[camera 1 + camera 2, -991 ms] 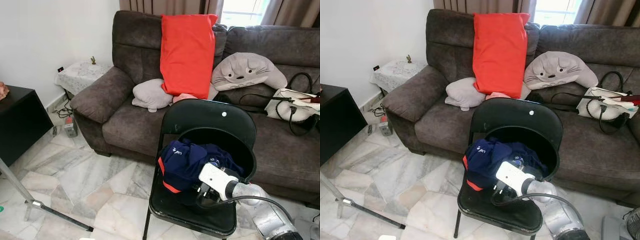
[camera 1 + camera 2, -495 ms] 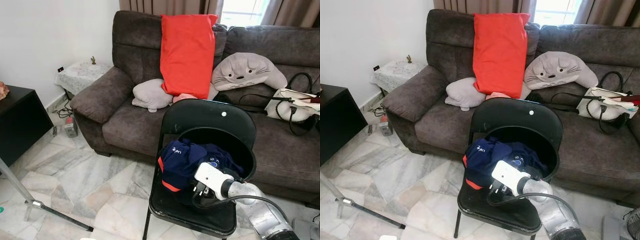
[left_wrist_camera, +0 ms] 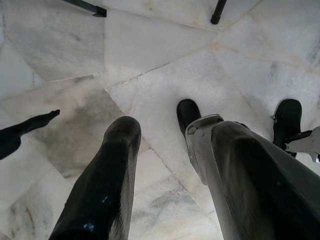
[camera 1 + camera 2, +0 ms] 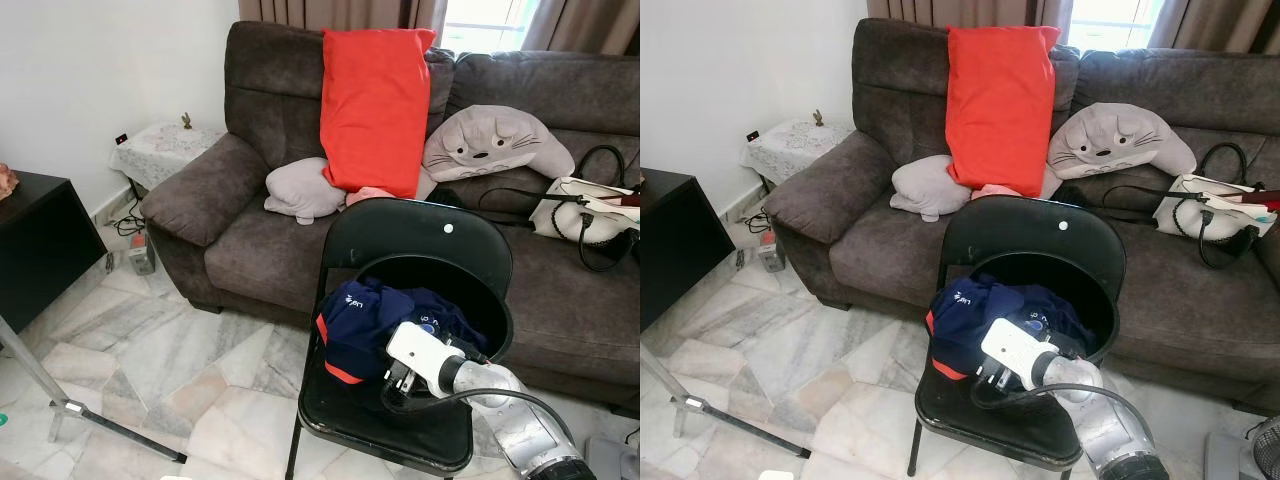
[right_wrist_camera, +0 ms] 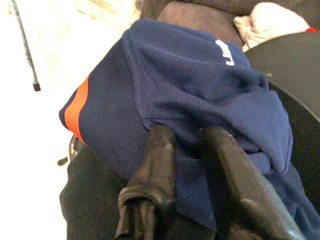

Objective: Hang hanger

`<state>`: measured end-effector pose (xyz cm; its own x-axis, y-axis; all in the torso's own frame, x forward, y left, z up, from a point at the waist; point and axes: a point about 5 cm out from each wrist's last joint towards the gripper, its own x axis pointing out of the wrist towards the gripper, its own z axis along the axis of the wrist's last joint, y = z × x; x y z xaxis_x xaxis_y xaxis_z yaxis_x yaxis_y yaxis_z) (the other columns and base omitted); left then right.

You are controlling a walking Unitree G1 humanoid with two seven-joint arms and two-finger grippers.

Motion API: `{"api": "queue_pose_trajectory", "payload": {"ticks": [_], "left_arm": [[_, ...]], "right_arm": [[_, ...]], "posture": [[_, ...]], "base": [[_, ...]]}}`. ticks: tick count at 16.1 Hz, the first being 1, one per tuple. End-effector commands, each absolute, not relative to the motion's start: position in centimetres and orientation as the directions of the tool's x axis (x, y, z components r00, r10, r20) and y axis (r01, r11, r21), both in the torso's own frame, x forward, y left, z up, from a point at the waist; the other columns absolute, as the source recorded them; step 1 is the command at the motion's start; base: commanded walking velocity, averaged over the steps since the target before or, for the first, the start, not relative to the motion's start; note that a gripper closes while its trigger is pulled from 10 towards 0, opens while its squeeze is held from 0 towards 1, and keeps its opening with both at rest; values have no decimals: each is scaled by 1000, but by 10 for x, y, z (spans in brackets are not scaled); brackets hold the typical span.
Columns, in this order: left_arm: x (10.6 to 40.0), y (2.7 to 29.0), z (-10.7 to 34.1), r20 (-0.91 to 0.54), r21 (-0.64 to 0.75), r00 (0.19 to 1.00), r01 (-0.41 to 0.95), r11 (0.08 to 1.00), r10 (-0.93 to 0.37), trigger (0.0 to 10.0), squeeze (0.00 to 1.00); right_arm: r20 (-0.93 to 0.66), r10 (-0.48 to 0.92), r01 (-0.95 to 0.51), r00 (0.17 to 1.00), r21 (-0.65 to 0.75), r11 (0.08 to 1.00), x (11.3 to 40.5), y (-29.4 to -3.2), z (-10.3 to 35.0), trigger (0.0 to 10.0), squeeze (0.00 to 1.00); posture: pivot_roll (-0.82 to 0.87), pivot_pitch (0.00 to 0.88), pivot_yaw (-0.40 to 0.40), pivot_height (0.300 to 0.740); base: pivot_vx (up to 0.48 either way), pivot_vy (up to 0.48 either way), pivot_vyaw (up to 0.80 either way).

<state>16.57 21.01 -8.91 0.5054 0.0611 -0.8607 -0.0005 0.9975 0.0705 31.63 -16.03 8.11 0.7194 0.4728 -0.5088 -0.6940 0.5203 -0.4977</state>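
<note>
Knit garment (image 5: 200,95) (glossy chair (image 4: 420,240))

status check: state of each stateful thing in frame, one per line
navy garment: crumpled on the seat, not hung
folding chair: unfolded, upright
right gripper: fingers slightly apart, tips pressed into the garment
left gripper: open, empty, pointing at the floor
red cushion: upright against the sofa back

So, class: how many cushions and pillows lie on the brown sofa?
3: a tall red cushion against the backrest, a small grey pillow beside it, and a grey animal-face pillow further right. Others may be hidden.
</note>
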Motion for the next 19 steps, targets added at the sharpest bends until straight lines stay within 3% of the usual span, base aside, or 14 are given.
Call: {"api": "queue_pose_trajectory", "payload": {"ticks": [1,7,14,15,16,17,19], "left_arm": [[164,212,-89,-867,84,494,11,996,67,10000,0],[166,213,-89,-867,84,494,12,996,67,10000,0],[168,214,-88,-864,95,497,17,995,74,10000,0],[167,215,-88,-865,97,497,18,995,75,10000,0],[167,215,-88,-865,97,497,18,995,76,10000,0],[167,215,-88,-865,96,496,17,995,75,10000,0],[167,214,-88,-866,97,494,20,995,74,10000,0]], "right_arm": [[-508,461,-684,728,-490,541,319,-160,84,0,0],[-508,389,-629,769,-489,605,322,-165,82,0,0],[-282,427,-512,859,-469,720,337,-155,131,0,0],[-285,446,-529,848,-461,712,333,-153,133,8941,0],[-294,449,-537,844,-459,708,332,-153,132,10000,345],[-338,497,-601,799,-433,672,323,-151,128,10000,1000],[-441,550,-705,709,-470,531,307,-156,124,10000,1000]], "posture": [[-101,0,34,740],[-103,16,43,740],[-107,26,48,740],[-109,28,48,740],[-109,28,48,740],[-107,30,49,740],[-109,23,49,740]], "base": [[0,0,0],[0,0,0],[0,0,0],[0,0,0],[0,0,0],[0,0,0],[0,0,0]]}}
